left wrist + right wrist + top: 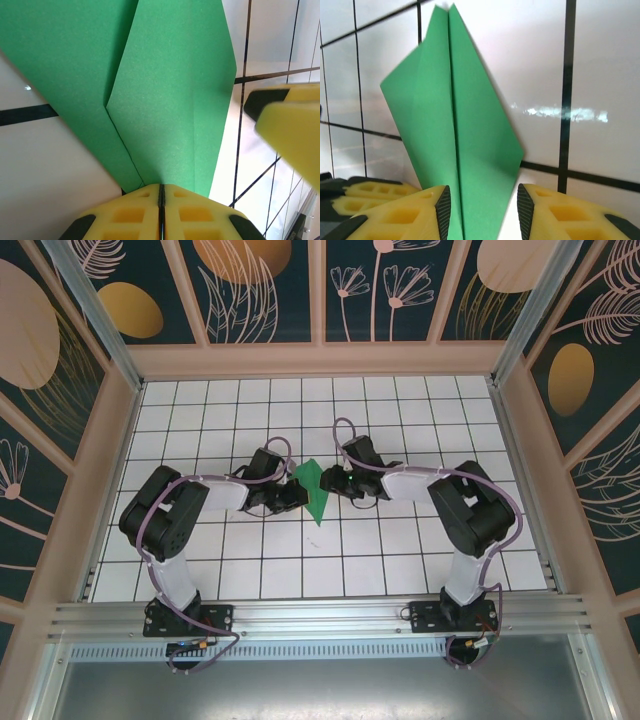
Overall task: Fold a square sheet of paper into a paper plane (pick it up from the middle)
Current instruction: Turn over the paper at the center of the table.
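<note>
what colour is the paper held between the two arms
The paper is plain green, with no pattern; it shows best in the right wrist view.

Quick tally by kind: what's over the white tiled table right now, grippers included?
green folded paper sheet: 1
yellow-fingered grippers: 2 (left gripper, right gripper)
Total: 3

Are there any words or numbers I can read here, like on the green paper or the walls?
There are no words, numbers or signs to read.
The green paper is plain, with no writing on it.
The walls have only flower and leaf pictures.
The table has only black grid lines.
</note>
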You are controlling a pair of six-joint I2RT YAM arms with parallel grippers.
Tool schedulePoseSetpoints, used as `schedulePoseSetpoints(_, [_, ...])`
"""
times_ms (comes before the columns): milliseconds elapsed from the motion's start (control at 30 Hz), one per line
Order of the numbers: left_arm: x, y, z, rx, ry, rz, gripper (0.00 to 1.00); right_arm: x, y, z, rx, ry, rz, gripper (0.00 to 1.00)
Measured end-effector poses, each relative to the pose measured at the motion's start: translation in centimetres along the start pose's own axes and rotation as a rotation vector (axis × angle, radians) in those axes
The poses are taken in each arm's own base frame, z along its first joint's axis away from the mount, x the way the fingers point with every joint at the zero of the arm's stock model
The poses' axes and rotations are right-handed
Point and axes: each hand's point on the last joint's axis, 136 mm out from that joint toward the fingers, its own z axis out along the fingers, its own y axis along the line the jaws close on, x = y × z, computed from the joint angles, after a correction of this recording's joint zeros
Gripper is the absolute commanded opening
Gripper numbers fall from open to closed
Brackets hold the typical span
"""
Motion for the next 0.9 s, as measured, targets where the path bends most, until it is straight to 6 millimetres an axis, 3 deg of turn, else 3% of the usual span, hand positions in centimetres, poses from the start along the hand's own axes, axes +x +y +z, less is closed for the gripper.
schedulePoseSetpoints(333, [0.0, -0.1, 0.0, 0.005, -0.001, 0.005, 0.12, -1.3, -0.6, 1.4, 0.022, -0.006, 0.016, 0.42])
schedulePoseSetpoints(900, [0.0, -0.1, 0.0, 0.011, -0.006, 0.008, 0.13, 0.2, 0.9, 1.5, -0.073, 0.068, 0.004, 0.39])
